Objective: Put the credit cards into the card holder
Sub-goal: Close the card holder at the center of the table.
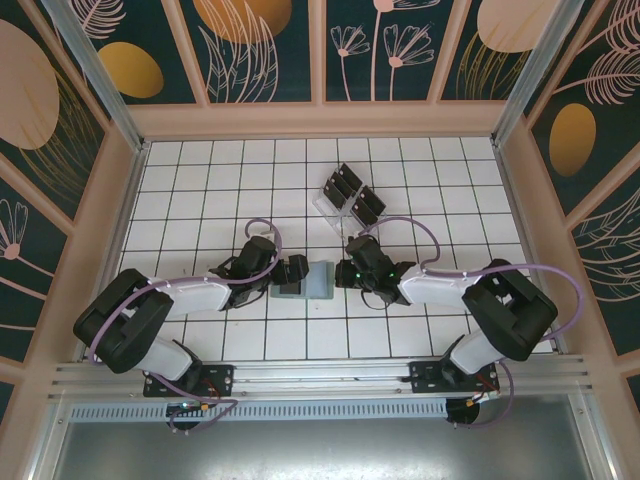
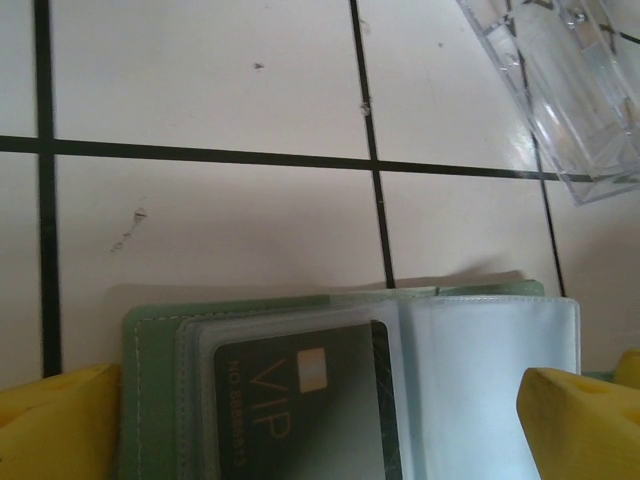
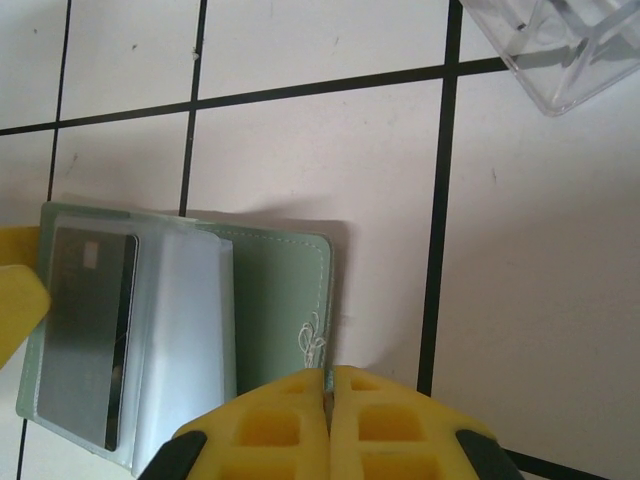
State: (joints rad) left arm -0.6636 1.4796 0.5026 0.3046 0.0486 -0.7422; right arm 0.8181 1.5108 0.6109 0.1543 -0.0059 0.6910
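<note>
The sage-green card holder [image 1: 312, 283] lies open on the tiles between my two grippers. One black credit card [image 2: 300, 410] marked VIP sits in its clear sleeve on the left side. My left gripper [image 1: 296, 270] is open, its yellow fingers [image 2: 55, 425] standing either side of the holder's left half. My right gripper [image 3: 328, 385] is shut on the edge of the card holder's [image 3: 275, 300] green right cover. The same credit card [image 3: 85, 330] shows at the holder's left. Several more black credit cards [image 1: 352, 190] stand in the clear rack behind.
The clear plastic slotted rack [image 1: 335, 205] stands just beyond the holder, its corner close in the left wrist view [image 2: 575, 90] and the right wrist view [image 3: 545, 45]. White tiled floor spreads all around inside the raised walls [image 1: 130, 200].
</note>
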